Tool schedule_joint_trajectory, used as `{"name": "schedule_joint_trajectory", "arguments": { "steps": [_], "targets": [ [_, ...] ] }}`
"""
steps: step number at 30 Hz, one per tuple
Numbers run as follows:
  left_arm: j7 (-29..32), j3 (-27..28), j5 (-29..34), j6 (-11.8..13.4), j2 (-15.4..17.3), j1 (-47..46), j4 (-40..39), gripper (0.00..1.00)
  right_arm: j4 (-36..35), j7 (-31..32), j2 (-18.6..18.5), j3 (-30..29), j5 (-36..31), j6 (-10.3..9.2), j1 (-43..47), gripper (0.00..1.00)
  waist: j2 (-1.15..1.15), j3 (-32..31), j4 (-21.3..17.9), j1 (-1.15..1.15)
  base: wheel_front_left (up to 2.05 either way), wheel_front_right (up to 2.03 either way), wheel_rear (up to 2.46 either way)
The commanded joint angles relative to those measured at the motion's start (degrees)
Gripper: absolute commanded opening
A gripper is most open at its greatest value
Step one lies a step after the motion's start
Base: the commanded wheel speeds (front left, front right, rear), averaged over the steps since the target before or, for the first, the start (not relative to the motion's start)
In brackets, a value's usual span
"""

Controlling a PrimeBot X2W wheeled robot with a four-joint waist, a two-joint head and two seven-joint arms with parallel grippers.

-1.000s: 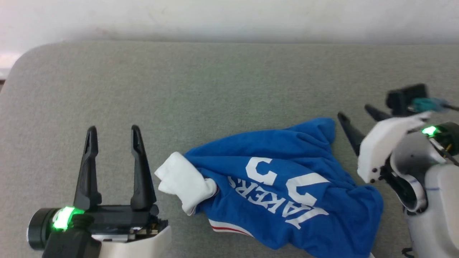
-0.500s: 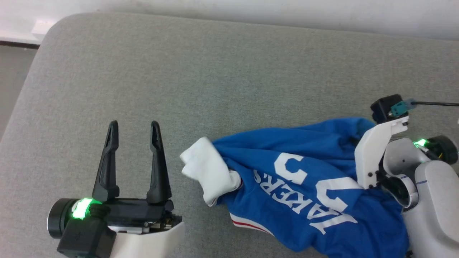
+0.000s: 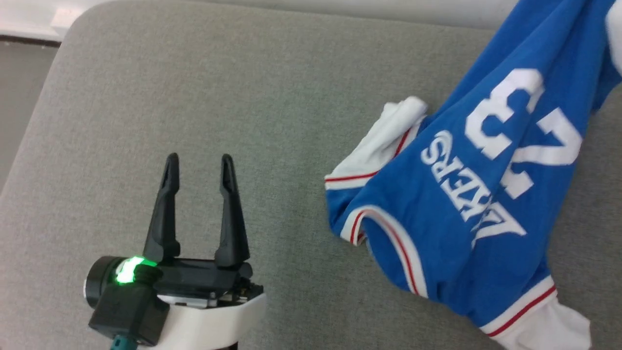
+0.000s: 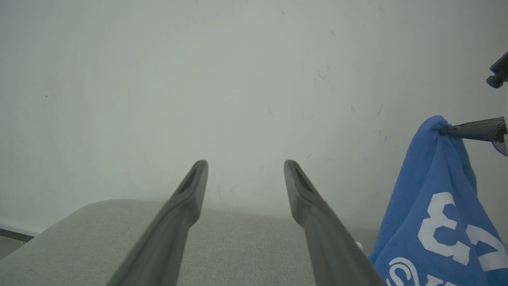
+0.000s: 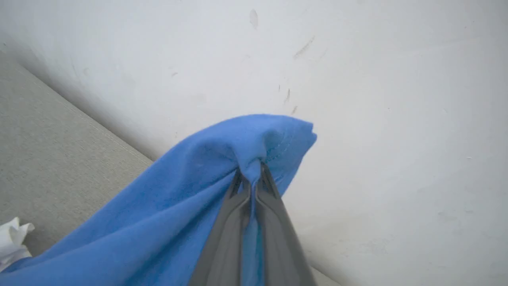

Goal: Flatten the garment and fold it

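- Right tool (image 5: 251, 174) is clamped on a blue edge of the garment (image 3: 437, 218), which hangs below it.
- Left tool (image 3: 199, 163), spread wide and empty, should probably pinch the same edge beside the right tool, then pull apart.

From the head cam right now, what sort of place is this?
Probably an indoor room set up for cloth folding: a grey fabric-covered surface with a rounded corner, standing against a plain, scuffed white wall, with the blue garment partly raised off it.
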Motion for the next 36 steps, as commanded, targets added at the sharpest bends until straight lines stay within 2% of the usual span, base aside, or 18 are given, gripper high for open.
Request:
{"name": "schedule_joint_trajectory", "arguments": {
  "steps": [1,4,7,8,9,14,17,20,25,30,33,36],
  "targets": [
    [-0.3,-0.7,-0.7,0.5,-0.2,-1.2,0.5,1.0,2.8,-0.7,-2.1,1.7,-0.5,-0.06,-1.7,0.0,0.0,2.7,2.3,0.0,0.0,0.0,0.0],
    [-0.3,-2.1,-1.3,0.8,-0.2,-2.2,1.1,1.0,8.3,-2.0,-4.9,3.7,-2.3,-0.06,-3.4,0.0,0.0,4.3,3.6,0.0,0.0,0.0,0.0],
    [-0.3,-3.3,-1.4,0.9,-0.2,-3.3,1.8,1.0,13.7,-3.5,-5.7,4.2,-3.1,-0.06,-2.2,0.0,0.0,5.2,4.3,0.0,0.0,0.0,0.0],
    [-0.3,-3.5,-1.4,1.0,-0.2,-3.5,2.0,1.0,15.5,-3.5,-5.4,3.5,-3.1,-0.06,-1.7,0.31,0.0,5.4,4.3,0.0,0.0,0.0,0.0],
    [-0.3,-3.7,-1.4,1.0,-0.2,-3.7,2.2,1.0,16.9,-3.8,-4.8,2.6,-3.2,-0.06,-1.2,1.0,0.0,5.5,4.1,0.0,0.0,0.0,0.0],
    [-0.3,-3.5,-0.5,0.4,-0.2,-4.2,3.3,1.0,18.8,-8.8,-1.9,1.3,-3.3,-0.06,-0.9,1.0,0.0,3.6,1.9,0.0,0.0,0.0,0.0],
    [-0.3,-2.8,0.3,-0.1,-0.2,-3.7,4.0,1.0,17.6,-12.9,1.5,-1.7,-1.5,-0.06,-0.1,1.0,0.0,0.8,0.2,0.0,0.0,0.0,0.0],
    [-0.3,-1.9,0.9,-0.4,-0.2,-2.3,4.0,1.0,14.2,-14.2,4.9,-5.1,1.3,-0.06,3.5,1.0,0.0,-2.1,-1.6,0.0,0.0,0.0,0.0],
    [-0.3,-0.5,3.0,-1.3,-0.2,0.2,3.5,1.0,3.7,-7.9,8.3,-11.2,4.1,-0.06,18.1,1.0,0.0,-4.6,-4.0,0.0,0.0,0.0,0.0],
    [-0.3,0.3,4.0,-1.8,-0.2,1.1,2.7,1.0,-8.5,-1.3,13.3,-18.8,2.6,-0.06,37.0,1.0,0.0,-4.5,-4.9,0.0,0.0,0.0,0.0],
    [-0.3,0.5,4.1,-2.1,-0.2,1.4,2.5,1.0,-13.0,0.7,17.8,-21.5,2.4,-0.06,45.0,1.0,0.0,-3.7,-5.0,0.0,0.0,0.0,0.0],
    [-0.3,0.3,4.5,-2.5,-0.2,1.0,2.6,1.0,-14.8,1.2,20.8,-22.6,1.3,-0.06,49.1,1.0,0.0,-2.5,-4.6,0.0,0.0,0.0,0.0]
  ]
}}
